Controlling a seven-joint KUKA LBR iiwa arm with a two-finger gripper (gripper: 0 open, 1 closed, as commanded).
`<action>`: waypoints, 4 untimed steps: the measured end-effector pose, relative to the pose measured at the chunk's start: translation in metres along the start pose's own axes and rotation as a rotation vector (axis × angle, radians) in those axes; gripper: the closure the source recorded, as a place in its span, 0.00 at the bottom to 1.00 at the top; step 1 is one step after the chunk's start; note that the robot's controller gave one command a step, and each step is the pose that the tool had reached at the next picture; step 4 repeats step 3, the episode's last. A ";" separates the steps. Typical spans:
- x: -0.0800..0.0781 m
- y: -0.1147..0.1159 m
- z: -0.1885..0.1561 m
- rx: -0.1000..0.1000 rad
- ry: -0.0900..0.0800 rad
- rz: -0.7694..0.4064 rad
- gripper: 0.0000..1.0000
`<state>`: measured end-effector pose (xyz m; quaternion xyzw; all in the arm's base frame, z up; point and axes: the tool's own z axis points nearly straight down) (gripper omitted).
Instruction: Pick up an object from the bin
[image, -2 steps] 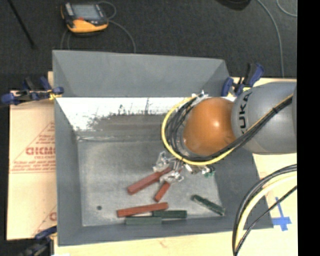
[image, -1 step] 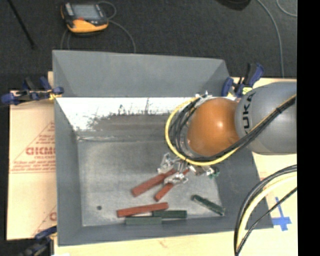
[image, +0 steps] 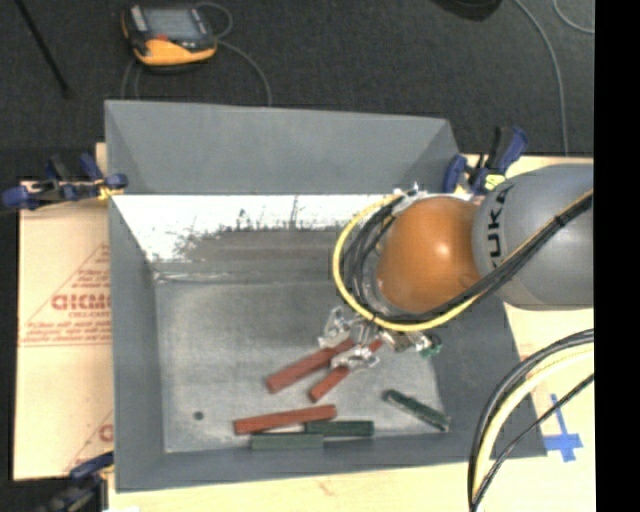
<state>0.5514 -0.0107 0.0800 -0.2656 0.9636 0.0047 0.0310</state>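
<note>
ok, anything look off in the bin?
Nothing much. Red sticks and green sticks lie loose and flat on the floor, none over the rim. The claw is over two of the red sticks mid-bin. Only the back wall looks scuffed.

The grey metal bin (image: 220, 330) has a flat, scuffed floor. Near its middle a longer red-brown stick (image: 298, 373) lies slanted, with a shorter red-brown stick (image: 330, 385) just beside it on the right. Along the front wall lies a third red-brown stick (image: 284, 422), and a dark green stick (image: 345, 430) lies close against its right end. A second dark green stick (image: 416, 409) lies slanted near the front right corner.
</note>
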 end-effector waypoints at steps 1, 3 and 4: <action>0.000 0.000 0.000 0.000 0.001 0.001 1.00; 0.001 -0.001 0.000 0.000 0.002 0.002 1.00; 0.001 -0.001 0.000 0.000 0.002 0.002 1.00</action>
